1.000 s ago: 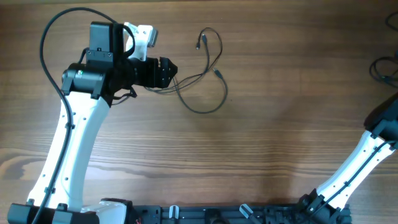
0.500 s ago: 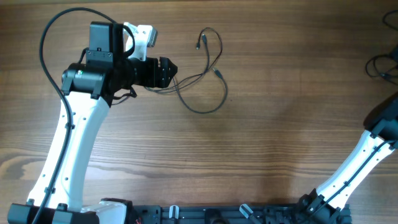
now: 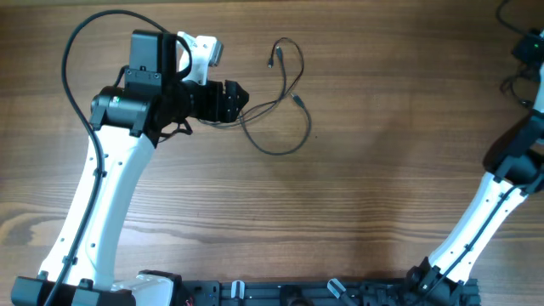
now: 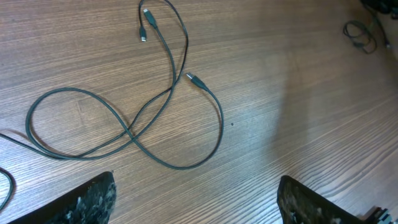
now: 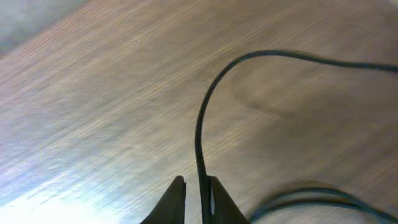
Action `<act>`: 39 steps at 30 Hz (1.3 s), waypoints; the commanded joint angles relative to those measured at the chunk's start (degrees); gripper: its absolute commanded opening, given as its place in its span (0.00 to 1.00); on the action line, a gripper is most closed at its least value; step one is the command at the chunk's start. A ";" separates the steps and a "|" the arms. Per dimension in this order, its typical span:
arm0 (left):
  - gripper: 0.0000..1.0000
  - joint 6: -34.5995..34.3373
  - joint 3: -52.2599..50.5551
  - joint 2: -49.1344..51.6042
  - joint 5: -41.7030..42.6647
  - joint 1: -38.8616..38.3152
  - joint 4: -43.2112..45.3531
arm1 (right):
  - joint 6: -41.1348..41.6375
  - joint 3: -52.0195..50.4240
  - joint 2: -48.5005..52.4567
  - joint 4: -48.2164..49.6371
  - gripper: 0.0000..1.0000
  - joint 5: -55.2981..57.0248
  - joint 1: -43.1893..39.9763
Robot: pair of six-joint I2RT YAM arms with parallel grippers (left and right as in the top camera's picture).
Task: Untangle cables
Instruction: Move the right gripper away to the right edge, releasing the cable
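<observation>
A thin black cable (image 3: pixel 277 151) lies in loose crossing loops on the wooden table, with small plug ends at the far side. It fills the left wrist view (image 4: pixel 222 124). My left gripper (image 3: pixel 235 99) is open and empty, just left of these loops, with its fingers wide apart (image 4: pixel 196 202). My right gripper (image 3: pixel 528 48) is at the far right edge. In the right wrist view its fingers (image 5: pixel 196 202) are slightly open around a second thin black cable (image 5: pixel 199 134), which rises from the jaws and curves right above the table.
More thin black wire (image 3: pixel 511 84) lies at the far right table edge; it also shows small in the left wrist view (image 4: pixel 359 32). The arm bases and a dark rail (image 3: pixel 297 293) run along the near edge.
My right arm has moved toward the far edge, taking the right-hand cable up with it. My left arm has shifted slightly right. The middle loops have not moved.
</observation>
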 commanded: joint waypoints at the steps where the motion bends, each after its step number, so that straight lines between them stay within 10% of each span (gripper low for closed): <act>1: 0.85 -0.55 1.03 -1.16 0.92 -0.50 -0.02 | -0.81 0.44 -0.33 0.11 0.13 2.62 1.53; 16: 0.84 -0.50 1.03 -1.16 0.92 -0.50 -0.26 | 3.21 0.44 -0.33 -6.19 0.13 10.73 -1.66; 19: 0.85 -0.31 1.03 -1.16 0.92 -0.50 -0.24 | -0.13 0.44 -0.33 -6.93 0.42 11.21 -1.55; 22: 0.85 -0.31 1.03 -1.16 0.92 -0.50 -0.22 | -0.02 0.44 -0.35 -8.07 0.99 11.61 -1.27; 39: 0.88 2.56 1.03 -1.16 -6.01 -0.50 0.35 | 9.77 0.44 -20.33 -22.03 1.00 9.99 -0.87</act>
